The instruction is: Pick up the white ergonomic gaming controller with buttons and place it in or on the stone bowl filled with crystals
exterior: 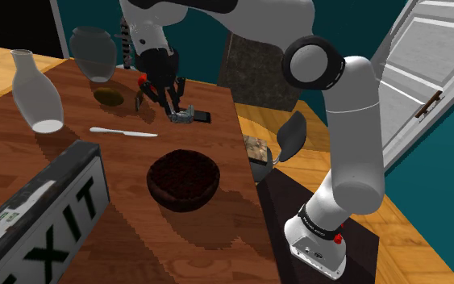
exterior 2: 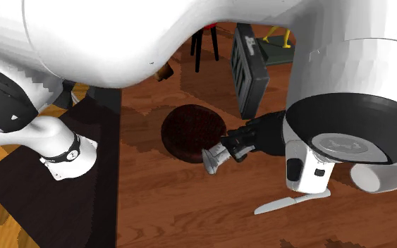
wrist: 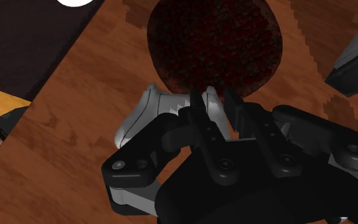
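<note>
We've got the wooden desk [exterior: 72, 161] spread beneath the jaws, and just beyond their tips sits the dark round bowl [wrist: 215, 44]. The jaws are clamped around the pale grey-white controller [wrist: 147, 113], gripping one handle, with the other poking out to the side. Whether it's lifted clear of the desk, we can't tell.
</note>
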